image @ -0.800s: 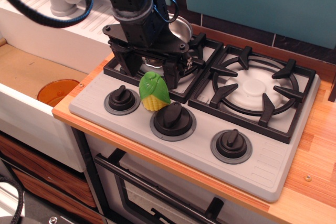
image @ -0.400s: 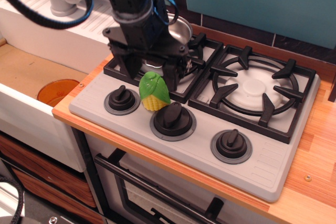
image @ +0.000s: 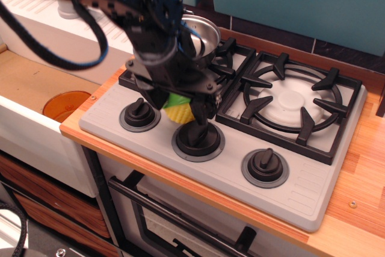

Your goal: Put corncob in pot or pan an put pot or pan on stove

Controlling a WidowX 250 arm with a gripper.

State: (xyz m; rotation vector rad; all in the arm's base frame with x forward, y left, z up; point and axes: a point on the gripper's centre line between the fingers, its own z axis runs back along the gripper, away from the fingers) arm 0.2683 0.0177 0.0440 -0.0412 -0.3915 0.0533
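Overhead view, corn: I see the small yellow toy corncob in its green husk [image: 178, 108] on the grey two-burner stove [image: 301, 179], between the knobs, directly beneath my black pincer [image: 176, 104].
Pincer: spread, fingers straddling the cob.
Pot: shiny steel pot [image: 201, 36] just behind, on the left burner.
Change: I have dropped from above the burner onto the cob.

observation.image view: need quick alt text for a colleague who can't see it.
The gripper straddles the corncob on the stove between two knobs. The steel pot sits on the left burner behind it; the right burner is bare.
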